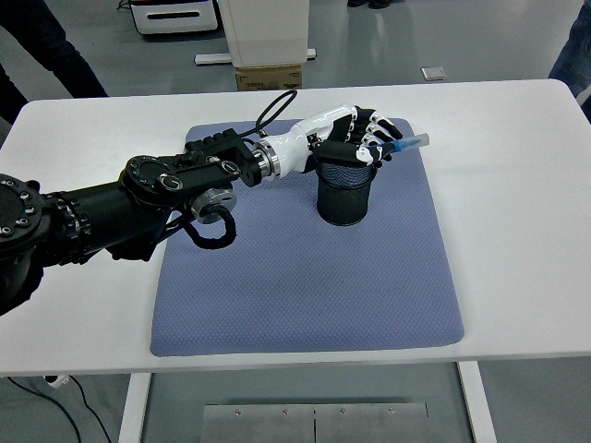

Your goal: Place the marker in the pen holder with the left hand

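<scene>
1. Left hand [362, 138] has its fingers [377, 145] curled round the blue marker [403, 144], tip poking out past them.
2. Black mesh pen holder [345, 191] stands right below the fingers on the blue mat [305, 277].
3. Nothing blocks the holder's mouth except the hand itself.

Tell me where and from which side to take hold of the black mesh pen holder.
Grip the pen holder around its lower cylindrical wall, coming in level from its right or near side. It stands upright on the blue mat, and the left hand holding the marker hovers over its open rim, so the top and left are blocked.
</scene>
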Controlling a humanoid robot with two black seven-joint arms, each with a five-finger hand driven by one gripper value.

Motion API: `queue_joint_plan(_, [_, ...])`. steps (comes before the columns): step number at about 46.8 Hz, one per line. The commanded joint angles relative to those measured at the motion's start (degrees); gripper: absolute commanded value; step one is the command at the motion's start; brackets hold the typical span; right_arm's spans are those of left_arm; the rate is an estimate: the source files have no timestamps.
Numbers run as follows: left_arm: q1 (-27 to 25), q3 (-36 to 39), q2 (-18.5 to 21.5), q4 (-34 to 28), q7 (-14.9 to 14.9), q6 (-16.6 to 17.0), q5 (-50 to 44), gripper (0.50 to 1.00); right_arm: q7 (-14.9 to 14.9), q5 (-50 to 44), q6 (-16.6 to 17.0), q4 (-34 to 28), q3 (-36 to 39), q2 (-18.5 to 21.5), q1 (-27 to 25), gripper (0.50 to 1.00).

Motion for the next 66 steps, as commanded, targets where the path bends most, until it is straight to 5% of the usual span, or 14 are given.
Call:
queue_joint_plan(1, [0.3, -0.1, 0.0, 0.0, 0.0, 0.0, -0.4, 0.569, 0.0, 0.0, 0.0, 0.0, -0.1, 0.0, 0.1, 1.0])
queue_joint_plan(14, [0.5, -0.1, 0.0, 0.0, 0.0, 1.7, -1.0, 0.701, 0.0, 0.0, 0.0, 0.0, 0.0, 0.0, 0.0, 1.0])
queue_joint_plan(37, [-4.2, -3.5, 0.0, -2.1, 0.3, 1.2, -1.0, 0.765, 0.0, 0.0, 0.0, 0.0, 0.0, 0.0, 0.0, 1.0])
queue_joint_plan(43, [-5.3, -3.6, 1.1, -2.1, 0.3, 1.2, -1.0, 1.0, 0.0, 0.0, 0.0, 0.0, 0.0, 0.0, 0.0, 1.0])
queue_joint_plan(57, [-4.2, -3.5, 9.7, -1.3, 0.3, 1.8, 0.0, 1.0, 0.0, 0.0, 0.0, 0.0, 0.0, 0.0, 0.0, 1.0])
queue_joint_plan(66, [-2.5, -3.6, 13.4, -0.8, 0.3, 6.7, 0.0, 1.0, 0.0, 0.0, 0.0, 0.0, 0.0, 0.0, 0.0, 1.0])
